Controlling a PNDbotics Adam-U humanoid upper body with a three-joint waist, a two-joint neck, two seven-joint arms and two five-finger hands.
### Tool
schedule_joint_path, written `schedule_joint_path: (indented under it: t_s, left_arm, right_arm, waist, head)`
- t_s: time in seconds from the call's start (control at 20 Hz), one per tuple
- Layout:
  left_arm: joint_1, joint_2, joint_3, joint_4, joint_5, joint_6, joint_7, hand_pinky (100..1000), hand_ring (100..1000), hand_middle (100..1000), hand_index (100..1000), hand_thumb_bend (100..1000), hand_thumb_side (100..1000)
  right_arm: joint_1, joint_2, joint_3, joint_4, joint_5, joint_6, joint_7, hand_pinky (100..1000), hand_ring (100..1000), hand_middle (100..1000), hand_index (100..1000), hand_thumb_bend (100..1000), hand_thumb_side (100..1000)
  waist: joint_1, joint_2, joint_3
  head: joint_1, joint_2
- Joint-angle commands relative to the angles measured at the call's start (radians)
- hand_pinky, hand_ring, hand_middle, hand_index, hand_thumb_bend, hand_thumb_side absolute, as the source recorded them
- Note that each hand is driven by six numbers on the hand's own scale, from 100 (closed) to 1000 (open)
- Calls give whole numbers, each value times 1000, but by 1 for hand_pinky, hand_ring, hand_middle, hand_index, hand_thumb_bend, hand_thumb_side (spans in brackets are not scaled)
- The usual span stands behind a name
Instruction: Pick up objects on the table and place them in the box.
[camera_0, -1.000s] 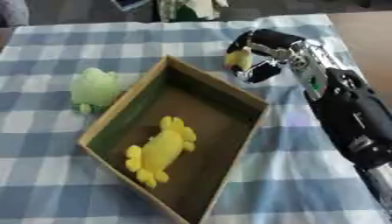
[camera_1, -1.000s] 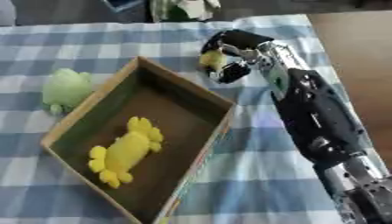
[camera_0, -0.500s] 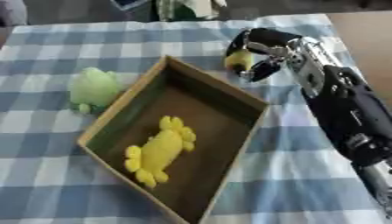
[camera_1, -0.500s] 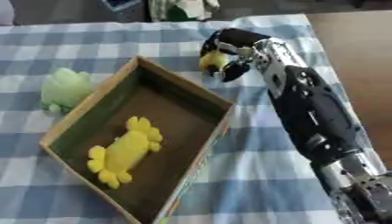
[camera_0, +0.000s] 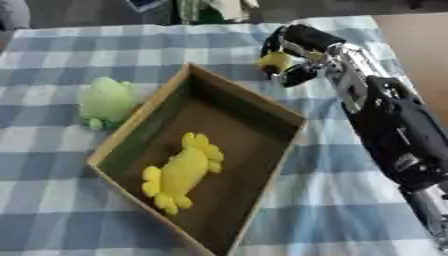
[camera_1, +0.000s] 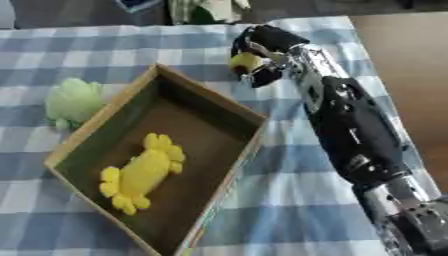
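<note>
Yellow ball (camera_0: 275, 61) sits in our right robot hand (camera_0: 296, 56), fingers curled around it, just beyond the far corner of the box (camera_0: 284, 118). Over the last second our hand has barely moved, so the ball still awaits carrying over the box.

A blue-and-white checked tablecloth (camera_0: 52, 200) covers the table. The box (camera_0: 262, 107) is brown cardboard, holding a bright yellow toy (camera_0: 182, 172). At frame left lies a pale green toy (camera_0: 107, 100). The black-and-silver right hand (camera_0: 293, 52), upper right, grips a small yellow object (camera_0: 276, 61).
</note>
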Motion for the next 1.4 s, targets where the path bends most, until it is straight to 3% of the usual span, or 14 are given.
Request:
schedule_joint_path:
  t_s: [0.05,0.35,0.75,1.4]
  left_arm:
    - [-8,11,-2,-18,0,-1,-5,470,555,572,794,100,691]
    - [-8,10,-2,-18,1,0,-6,471,556,573,794,100,690]
    - [-9,11,-2,-18,2,0,-6,471,558,573,794,100,691]
    - [-9,13,-2,-18,3,1,-7,471,560,575,794,100,691]
  right_arm:
    - [-20,-16,5,-33,15,-8,-37,690,690,416,542,100,100]
    - [-23,-17,14,-55,-11,-14,-64,678,653,356,495,100,100]
    - [-29,-27,42,-176,-140,-10,-39,670,622,311,463,100,100]
    - [-30,-52,159,-458,-506,47,152,650,575,293,454,100,100]
  waist:
    - [0,-23,0]
    - [-2,-25,0]
    - [-6,-29,-1]
    - [-13,-40,-4]
  head:
    - [-2,-15]
    - [-1,-14]
    - [1,-10]
    - [6,-5]
